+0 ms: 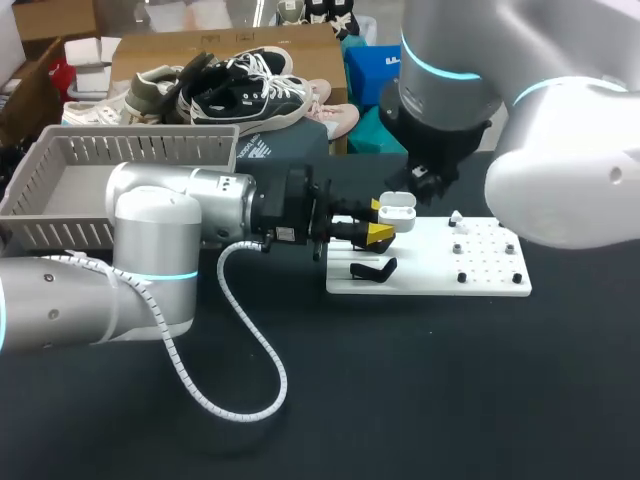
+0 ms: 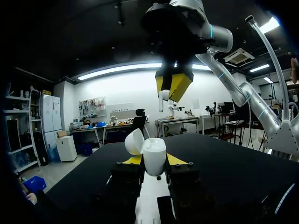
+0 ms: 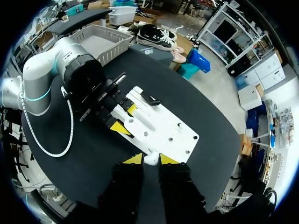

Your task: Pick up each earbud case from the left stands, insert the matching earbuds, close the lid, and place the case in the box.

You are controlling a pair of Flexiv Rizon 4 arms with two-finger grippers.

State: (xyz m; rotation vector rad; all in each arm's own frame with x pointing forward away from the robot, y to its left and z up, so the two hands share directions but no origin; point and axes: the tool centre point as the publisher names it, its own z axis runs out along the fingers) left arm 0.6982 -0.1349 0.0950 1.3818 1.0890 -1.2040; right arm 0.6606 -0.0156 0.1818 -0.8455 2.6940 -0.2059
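Fig.: L claw (image 2: 153,161) clenched on open case (image 2: 154,150) at board's (image 1: 440,272) back edge. R claw (image 2: 173,87) grasps earbud (image 2: 162,98) above it. Align w/ socket, lower straight, keep case steady.

No text or numbers can be read.
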